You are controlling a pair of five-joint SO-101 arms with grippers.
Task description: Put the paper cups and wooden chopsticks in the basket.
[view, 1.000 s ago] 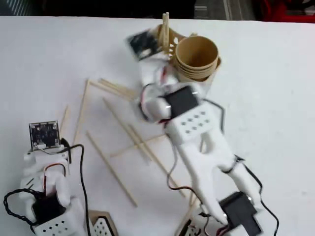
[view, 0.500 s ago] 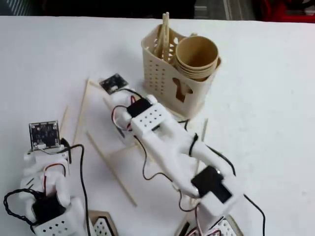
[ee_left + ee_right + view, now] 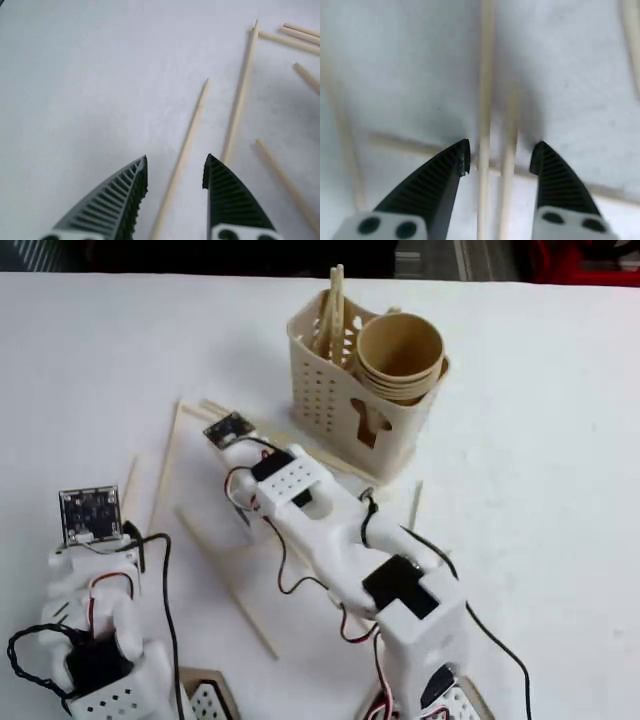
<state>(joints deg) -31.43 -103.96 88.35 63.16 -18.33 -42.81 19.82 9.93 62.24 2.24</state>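
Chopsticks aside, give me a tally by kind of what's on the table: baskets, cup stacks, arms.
Cream perforated plastic basket: 1
Stack of tan paper cups, standing in the basket: 1
White robot arms, left and right: 2
Total: 4

White table [image 3: 545,490], evenly lit; dark room beyond far edge (red item [image 3: 585,260] at one corner).

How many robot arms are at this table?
2. The left arm sits at the lower-left corner of the high view. The right arm extends from the bottom edge over loose chopsticks, toward the basket.
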